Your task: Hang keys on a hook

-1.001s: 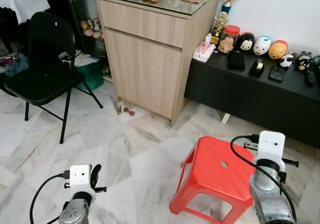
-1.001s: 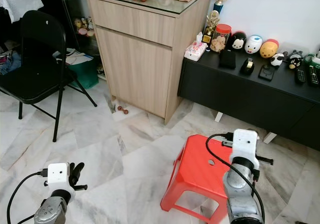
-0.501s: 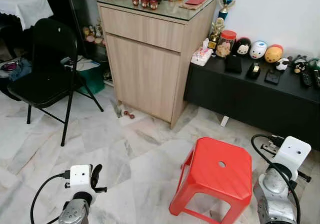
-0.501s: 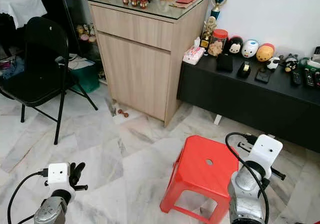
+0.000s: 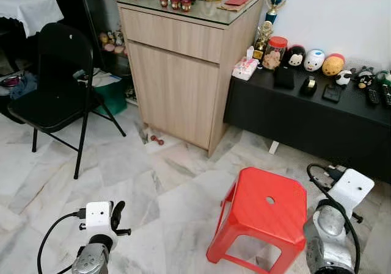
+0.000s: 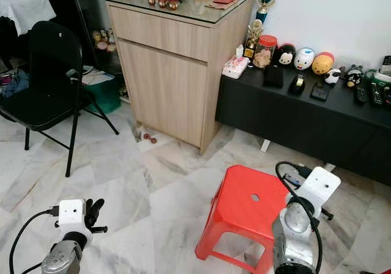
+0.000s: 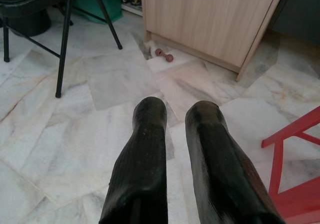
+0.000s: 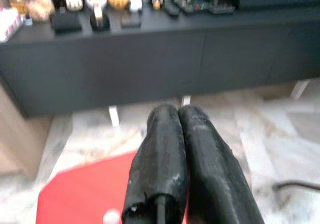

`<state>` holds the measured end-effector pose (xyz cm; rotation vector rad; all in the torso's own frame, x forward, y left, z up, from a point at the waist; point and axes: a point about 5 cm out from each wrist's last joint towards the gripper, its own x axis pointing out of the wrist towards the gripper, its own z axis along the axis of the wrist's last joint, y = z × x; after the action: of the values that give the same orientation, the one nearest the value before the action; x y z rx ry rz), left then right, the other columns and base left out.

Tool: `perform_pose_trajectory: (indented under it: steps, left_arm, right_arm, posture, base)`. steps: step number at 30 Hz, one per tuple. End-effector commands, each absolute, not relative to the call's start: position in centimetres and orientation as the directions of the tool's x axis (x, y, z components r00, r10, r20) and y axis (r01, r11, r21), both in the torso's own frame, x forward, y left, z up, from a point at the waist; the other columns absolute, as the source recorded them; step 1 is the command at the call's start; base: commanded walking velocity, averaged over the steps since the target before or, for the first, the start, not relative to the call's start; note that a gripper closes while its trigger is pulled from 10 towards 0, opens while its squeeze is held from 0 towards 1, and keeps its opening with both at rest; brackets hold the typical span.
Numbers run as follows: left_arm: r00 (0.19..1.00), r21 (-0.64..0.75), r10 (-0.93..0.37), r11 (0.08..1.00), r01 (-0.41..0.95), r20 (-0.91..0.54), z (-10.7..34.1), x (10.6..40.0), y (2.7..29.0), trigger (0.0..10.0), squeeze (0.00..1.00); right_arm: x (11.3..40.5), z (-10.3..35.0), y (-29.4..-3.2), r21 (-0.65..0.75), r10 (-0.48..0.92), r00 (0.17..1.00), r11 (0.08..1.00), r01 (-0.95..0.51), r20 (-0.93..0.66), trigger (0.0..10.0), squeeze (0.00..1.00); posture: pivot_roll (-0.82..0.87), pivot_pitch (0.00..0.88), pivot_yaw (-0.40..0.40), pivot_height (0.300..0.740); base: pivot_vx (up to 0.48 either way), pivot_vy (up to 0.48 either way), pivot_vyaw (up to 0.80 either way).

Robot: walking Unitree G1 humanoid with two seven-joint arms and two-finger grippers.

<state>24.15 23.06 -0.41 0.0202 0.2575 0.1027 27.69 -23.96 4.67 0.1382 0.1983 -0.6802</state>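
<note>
Plainly no writing is legible; left gripper (image 7: 175,119) slightly parted, right gripper (image 8: 178,115) pressed together, empty.

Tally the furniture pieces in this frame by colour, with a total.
Black: 3 — folding chair, low cabinet, display cabinet
Wood-tone: 1 — tall cabinet
Red: 1 — plastic stool
White-clothed: 1 — table
Total: 6

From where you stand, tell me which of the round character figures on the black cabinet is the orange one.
The orange figure is third in the row on the black cabinet, right of the black-eared one and the white one.
</note>
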Motion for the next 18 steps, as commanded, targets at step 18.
perform_pose_trajectory:
  steps: [18]
  left_arm:
    - [0.901,0.024,0.144,0.989,-0.147,-0.410,-3.0,22.4,23.0,10.0,0.00]
  right_arm:
    - [26.1,-2.2,-20.9,0.000,-0.178,0.829,0.978,0.210,-0.529,10.0,0.00]
  posture:
    - [0.17,0.016,-0.074,0.740]
  base:
    - [0.000,0.000,0.00]
